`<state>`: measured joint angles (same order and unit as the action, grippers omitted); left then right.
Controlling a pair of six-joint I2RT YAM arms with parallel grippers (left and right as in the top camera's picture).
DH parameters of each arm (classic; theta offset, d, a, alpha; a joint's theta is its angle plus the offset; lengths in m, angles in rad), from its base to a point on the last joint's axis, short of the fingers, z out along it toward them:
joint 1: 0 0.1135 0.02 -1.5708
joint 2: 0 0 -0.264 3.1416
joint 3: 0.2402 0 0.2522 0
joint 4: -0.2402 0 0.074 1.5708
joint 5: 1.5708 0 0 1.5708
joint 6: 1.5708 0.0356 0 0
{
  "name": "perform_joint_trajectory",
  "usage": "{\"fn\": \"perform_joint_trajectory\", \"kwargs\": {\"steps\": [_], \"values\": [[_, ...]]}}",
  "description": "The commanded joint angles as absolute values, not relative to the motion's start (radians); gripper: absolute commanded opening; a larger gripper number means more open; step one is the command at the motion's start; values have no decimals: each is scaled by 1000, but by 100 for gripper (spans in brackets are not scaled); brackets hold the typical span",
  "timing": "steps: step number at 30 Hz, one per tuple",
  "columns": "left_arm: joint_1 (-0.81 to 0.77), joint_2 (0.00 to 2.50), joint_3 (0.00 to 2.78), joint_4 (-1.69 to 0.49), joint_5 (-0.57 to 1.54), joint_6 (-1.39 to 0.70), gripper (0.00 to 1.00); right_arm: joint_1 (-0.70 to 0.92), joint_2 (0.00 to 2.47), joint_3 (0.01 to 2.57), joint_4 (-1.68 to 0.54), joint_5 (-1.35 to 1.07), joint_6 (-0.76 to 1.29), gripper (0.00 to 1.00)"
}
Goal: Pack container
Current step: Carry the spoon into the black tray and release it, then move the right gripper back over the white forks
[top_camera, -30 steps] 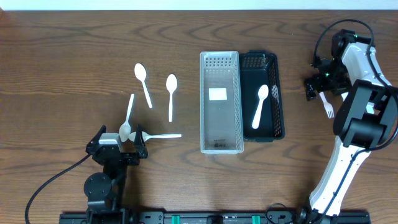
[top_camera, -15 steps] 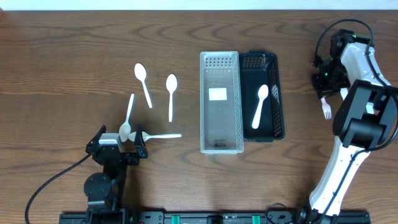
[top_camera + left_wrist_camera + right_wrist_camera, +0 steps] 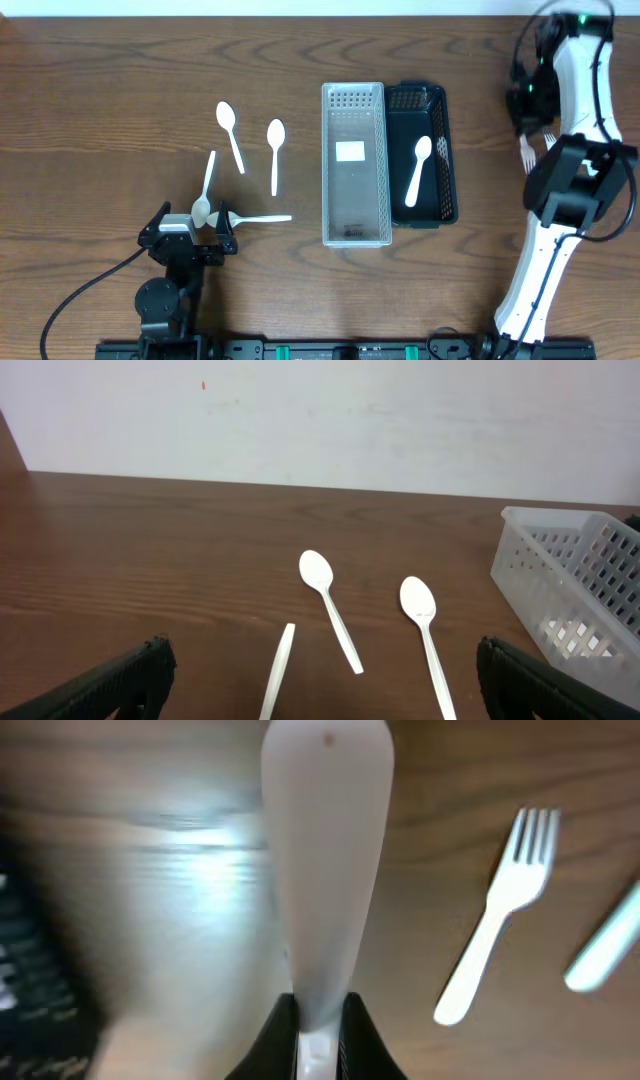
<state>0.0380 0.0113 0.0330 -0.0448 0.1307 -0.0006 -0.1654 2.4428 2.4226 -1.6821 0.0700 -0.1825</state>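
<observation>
A clear plastic container (image 3: 327, 160) and a black container (image 3: 451, 160) stand side by side mid-table. One white spoon (image 3: 417, 172) lies in the black one. My right gripper (image 3: 320, 1005) is shut on a white plastic utensil (image 3: 325, 870), held above the table at the far right (image 3: 523, 98). A white fork (image 3: 497, 945) lies on the wood beside it (image 3: 527, 152). My left gripper (image 3: 322, 660) stands open high over the table at the front left (image 3: 190, 228), with several white spoons (image 3: 328, 605) (image 3: 230, 135) ahead of it.
Another white utensil (image 3: 605, 955) shows blurred at the right edge of the right wrist view. The clear container (image 3: 580, 585) stands to the right in the left wrist view. A pale wall rises behind the table's far edge.
My right gripper has shut on the white utensil and risen toward the far edge of the table. The left arm and the spoons have not moved.
</observation>
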Motion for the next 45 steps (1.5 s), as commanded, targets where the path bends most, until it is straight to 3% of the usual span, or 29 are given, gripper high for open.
{"fn": "perform_joint_trajectory", "kwargs": {"steps": [1, 18, 24, 28, 29, 32, 33, 34, 41, 45], "values": [[43, 11, 6, -62, 134, -2, 98, -98, 2407, 2537, -1699, -27, -77, 1], [43, 11, 6, -62, 134, -2, 98, 179, 2301, 2534, -1699, -146, 99, 2], [43, 11, 6, -62, 134, -2, 98, 190, 2301, 2430, -1699, -139, 130, 9], [43, 11, 6, -62, 134, -2, 98, 191, 2301, 2369, -1698, -138, 134, 26], [43, 11, 6, -62, 134, -2, 98, 191, 2301, 2358, -1696, -138, 134, 34], [43, 11, 6, -62, 134, -2, 98, 189, 2301, 2347, -1688, -138, 134, 65], [43, 11, 6, -62, 134, -2, 98, 189, 2301, 2347, -1687, -138, 134, 78], [43, 11, 6, -62, 134, -2, 98, 188, 2301, 2348, -1688, -138, 134, 99], [43, 11, 6, -62, 134, -2, 98, 134, 2301, 2364, -1699, 2, 75, 99], [43, 11, 6, -62, 134, -2, 98, 38, 2284, 2367, -1699, 22, -112, 99]]}}
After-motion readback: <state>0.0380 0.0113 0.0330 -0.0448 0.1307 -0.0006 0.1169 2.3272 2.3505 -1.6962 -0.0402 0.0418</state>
